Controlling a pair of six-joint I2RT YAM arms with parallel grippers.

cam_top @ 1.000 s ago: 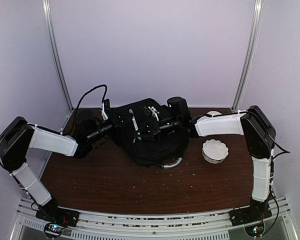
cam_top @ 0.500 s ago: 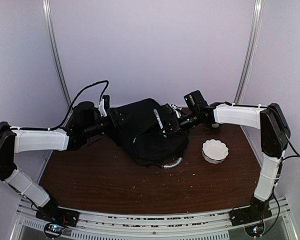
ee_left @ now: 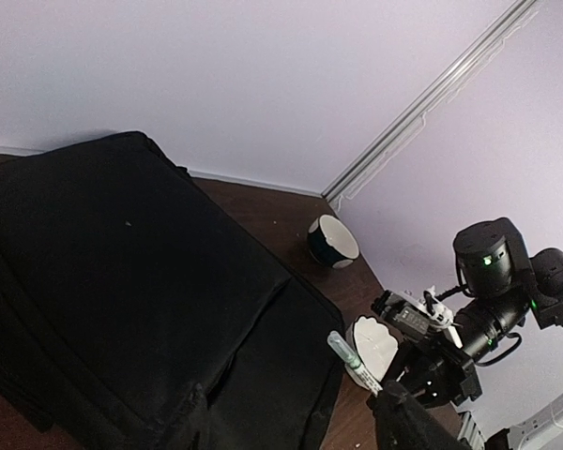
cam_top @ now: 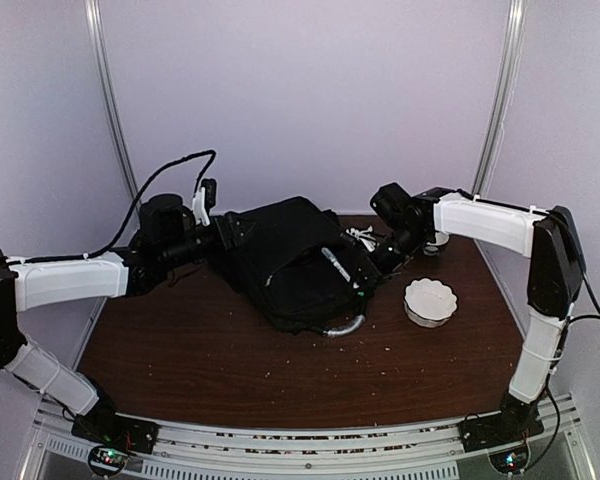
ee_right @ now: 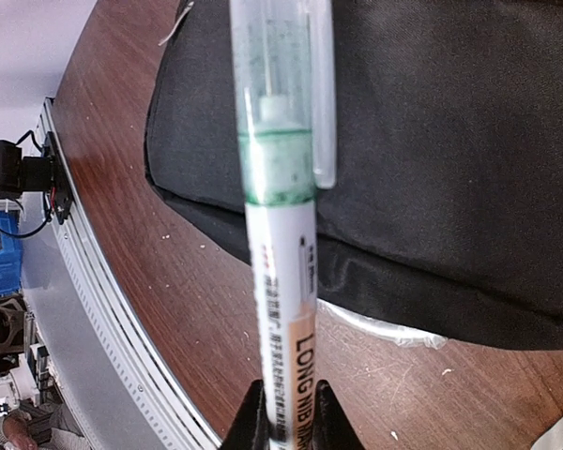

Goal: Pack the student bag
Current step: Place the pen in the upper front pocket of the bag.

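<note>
The student bag (cam_top: pixel 285 265) is a large black backpack lying in the middle of the table; it fills the left wrist view (ee_left: pixel 122 300). My left gripper (cam_top: pixel 223 232) is at the bag's back left corner, open; one finger (ee_left: pixel 408 424) shows far to the right, the other is lost against the black fabric. My right gripper (cam_top: pixel 368 272) is at the bag's right edge, shut on a white marker (ee_right: pixel 277 234) with a green band and clear cap. The marker (cam_top: pixel 340 268) points out over the bag and also shows in the left wrist view (ee_left: pixel 352 364).
A white scalloped dish (cam_top: pixel 430 300) sits right of the bag. A small dark cup (ee_left: pixel 333 242) stands at the back right. The bag's grey-silver handle (cam_top: pixel 346 326) sticks out at its near edge. Crumbs dot the wooden tabletop (cam_top: pixel 230 370).
My left gripper opened and let go of the bag, and turned a little, staying almost in place. My right gripper carried the marker from above the bag's middle toward its right edge.
</note>
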